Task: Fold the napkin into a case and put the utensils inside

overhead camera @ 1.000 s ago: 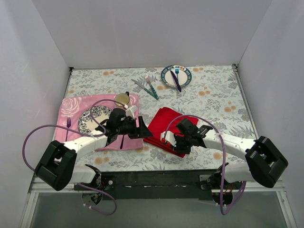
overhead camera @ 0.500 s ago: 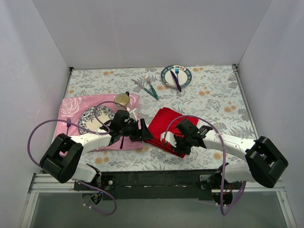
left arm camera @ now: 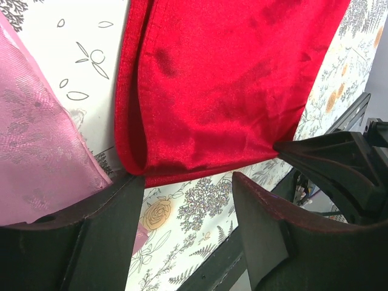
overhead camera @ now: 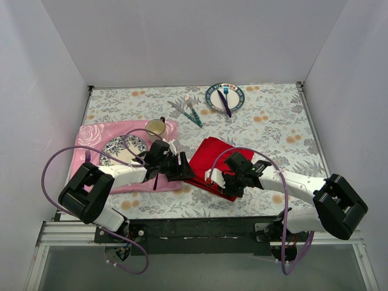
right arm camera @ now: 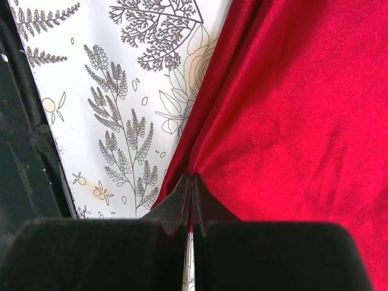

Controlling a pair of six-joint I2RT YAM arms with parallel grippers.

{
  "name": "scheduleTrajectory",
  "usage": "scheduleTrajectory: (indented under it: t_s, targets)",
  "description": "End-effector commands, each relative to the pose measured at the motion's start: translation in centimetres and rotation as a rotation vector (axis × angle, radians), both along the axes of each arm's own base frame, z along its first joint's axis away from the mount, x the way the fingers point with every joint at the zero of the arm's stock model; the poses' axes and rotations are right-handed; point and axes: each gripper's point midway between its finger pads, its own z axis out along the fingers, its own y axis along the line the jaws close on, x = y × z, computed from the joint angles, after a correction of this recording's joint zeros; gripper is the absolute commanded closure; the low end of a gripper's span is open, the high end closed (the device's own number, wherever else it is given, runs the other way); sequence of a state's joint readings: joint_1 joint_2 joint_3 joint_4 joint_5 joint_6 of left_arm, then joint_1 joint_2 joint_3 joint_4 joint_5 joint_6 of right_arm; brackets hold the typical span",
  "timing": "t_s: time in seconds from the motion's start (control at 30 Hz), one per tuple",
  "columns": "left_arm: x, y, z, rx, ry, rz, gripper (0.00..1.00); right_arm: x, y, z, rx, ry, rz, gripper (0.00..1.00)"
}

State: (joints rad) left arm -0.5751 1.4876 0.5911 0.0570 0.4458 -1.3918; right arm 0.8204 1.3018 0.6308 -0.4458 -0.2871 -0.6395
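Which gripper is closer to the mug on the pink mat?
Left. The left gripper sits just right of the mug; the right gripper pinches the napkin, farther right.

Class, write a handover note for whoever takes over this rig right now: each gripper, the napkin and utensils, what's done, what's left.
Left gripper: jaws open, astride a corner of the napkin, not gripping.
Right gripper: jaws shut on the napkin's edge.
Utensils: lying at the far side of the table, untouched.
Done: napkin looks folded over once.
Left: finish the case, put utensils inside.
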Motion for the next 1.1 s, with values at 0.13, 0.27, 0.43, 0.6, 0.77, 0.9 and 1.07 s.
scheduleTrajectory:
  t_s: [0.13,0.27,0.43,0.6,0.77,0.9,1.07]
  targets:
    - [0.9,0.6,-0.2,0.052,-0.019,0.038,0.42,-1.3,-1.8,0.0,-0.064,0.014,0.045,0.99]
    - [0.9,0.6,-0.3,0.056,-0.018,0.040,0.43,-1.7,-2.1,0.3,-0.059,0.018,0.062,0.99]
    - [0.9,0.5,-0.3,0.055,-0.015,0.037,0.43,-2.1,-1.8,0.4,-0.041,0.035,0.073,0.99]
    - [1.2,0.3,0.0,0.049,-0.019,0.034,0.43,-2.0,-1.6,-0.1,-0.050,0.044,0.061,0.99]
    - [2.0,-0.7,3.6,-0.021,-0.097,0.018,0.36,-2.1,-1.6,-0.1,-0.056,0.052,0.062,0.96]
    - [2.0,-0.5,6.9,-0.044,-0.152,0.012,0.31,-2.0,-1.4,0.1,-0.048,0.056,0.066,0.88]
    - [2.1,0.2,10.3,-0.033,-0.253,-0.005,0.30,-1.7,-0.3,2.0,-0.008,0.043,0.099,0.61]
